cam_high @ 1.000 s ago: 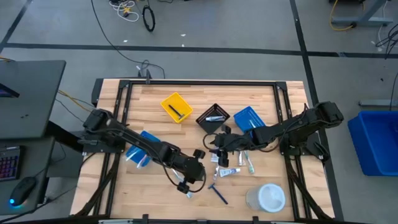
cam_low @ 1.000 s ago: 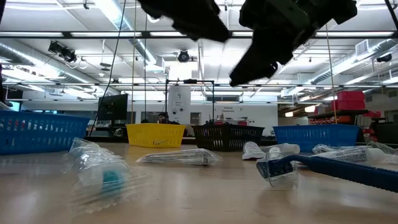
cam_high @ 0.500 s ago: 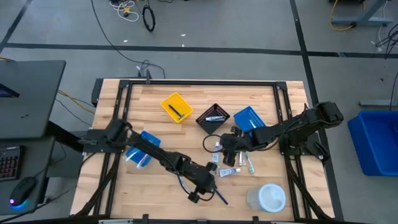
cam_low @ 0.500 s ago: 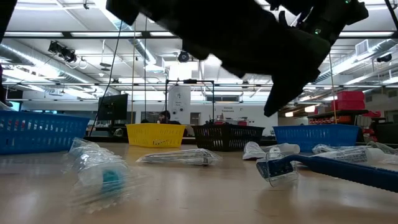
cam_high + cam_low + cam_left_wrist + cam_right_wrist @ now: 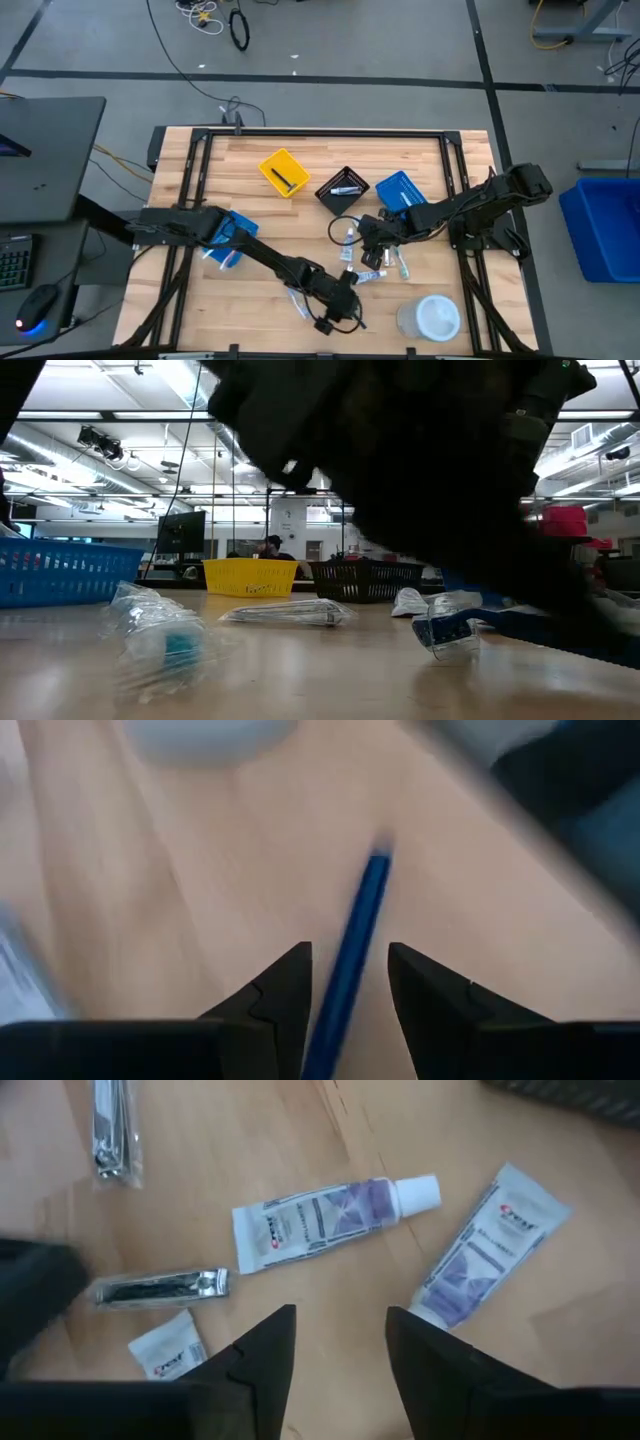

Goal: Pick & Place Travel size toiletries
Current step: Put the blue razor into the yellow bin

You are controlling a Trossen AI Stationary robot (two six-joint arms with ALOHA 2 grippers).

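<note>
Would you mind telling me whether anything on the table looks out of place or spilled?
Nothing looks damaged. The toiletries lie loose mid-table outside the bins, and a blue-handled razor sits between the open left gripper's fingers, not yet gripped.

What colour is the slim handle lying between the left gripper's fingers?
Dark blue; the razor handle shows best in the left wrist view.

The left arm reaches from the table's 9 o'clock edge toward 6 o'clock, stretched long and low, its left gripper near the front edge. In the left wrist view its two fingers stand apart, pointing down at the tabletop. The right arm comes in from the 3 o'clock side, bent at the elbow, with the right gripper just right of centre. Its fingers are spread, with a clear gap between them.
</note>
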